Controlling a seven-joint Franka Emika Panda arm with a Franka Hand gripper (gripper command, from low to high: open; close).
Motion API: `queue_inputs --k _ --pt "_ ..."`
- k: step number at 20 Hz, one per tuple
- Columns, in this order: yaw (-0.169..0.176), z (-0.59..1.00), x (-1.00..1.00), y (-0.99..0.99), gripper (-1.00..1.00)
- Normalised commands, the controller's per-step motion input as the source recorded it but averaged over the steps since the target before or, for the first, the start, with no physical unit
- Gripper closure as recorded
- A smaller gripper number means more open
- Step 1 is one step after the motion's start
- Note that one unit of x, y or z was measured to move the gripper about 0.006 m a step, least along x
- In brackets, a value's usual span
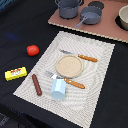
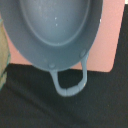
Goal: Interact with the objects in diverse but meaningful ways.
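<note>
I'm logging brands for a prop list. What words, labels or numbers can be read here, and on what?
Yellow packet: has a red label, but its print is too small and blurred to read.
No readable text shows on anything else in the exterior view.
Wrist view: grey pot, no markings visible.

No arm, no jaws — nothing in view.

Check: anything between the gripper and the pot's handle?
Nothing visible does. The wrist view shows the grey pot and its loop handle uncovered, with nothing across them. The gripper itself is out of frame.
</note>
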Motion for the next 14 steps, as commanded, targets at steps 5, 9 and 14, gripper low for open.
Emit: queue_inputs --k 5,9,14 --pt "-0.035 0.00 0.00 -0.62 -1.00" --pt "-0.006 0.00 -0.06 -0.95 -1.00" --pt "0.000 0.00 -0.09 -1.00 -1.00"
